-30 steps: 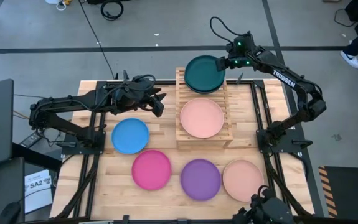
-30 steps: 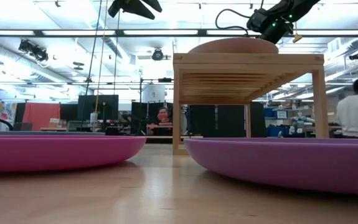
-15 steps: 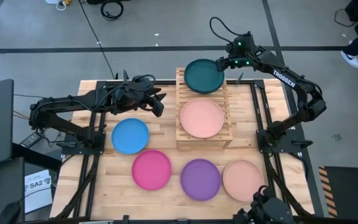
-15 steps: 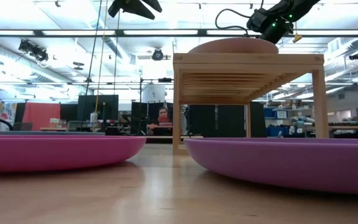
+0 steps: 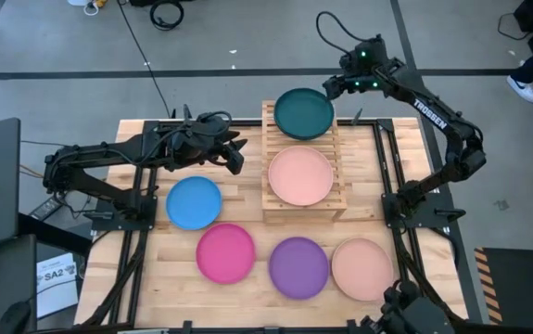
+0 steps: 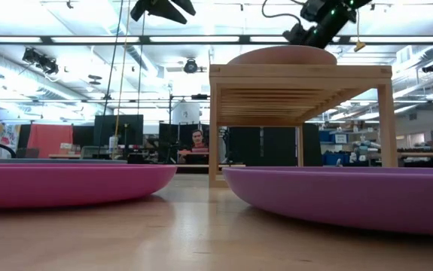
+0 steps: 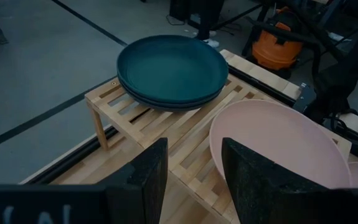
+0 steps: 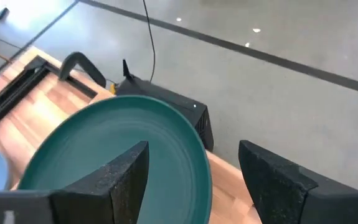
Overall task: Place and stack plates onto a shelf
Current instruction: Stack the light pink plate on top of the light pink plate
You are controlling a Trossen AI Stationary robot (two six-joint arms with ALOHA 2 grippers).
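Observation:
The wooden shelf (image 5: 303, 199) stands mid-table. Dark teal plates (image 5: 304, 113) are stacked on its far end. A salmon plate (image 5: 300, 176) lies on its near end (image 7: 278, 143). Blue (image 5: 194, 202), magenta (image 5: 226, 252), purple (image 5: 298, 268) and salmon (image 5: 361, 268) plates lie flat on the table. My right gripper (image 5: 331, 88) is open and hovers over the far right rim of the teal plate (image 8: 116, 155). My left gripper (image 5: 234, 153) is open and waits above the table left of the shelf (image 7: 194, 168).
The shelf's legs lift it above the tabletop (image 6: 299, 90). The magenta plate (image 6: 65, 184) and purple plate (image 6: 352, 196) lie along the near edge. Bare planks (image 5: 145, 269) show at the near left corner. Black frame rails run along both table sides.
My right gripper has risen and drawn back toward the table's far edge, away from the teal plate's rim. The teal plate stays on the shelf's far end. The left arm has kept still.

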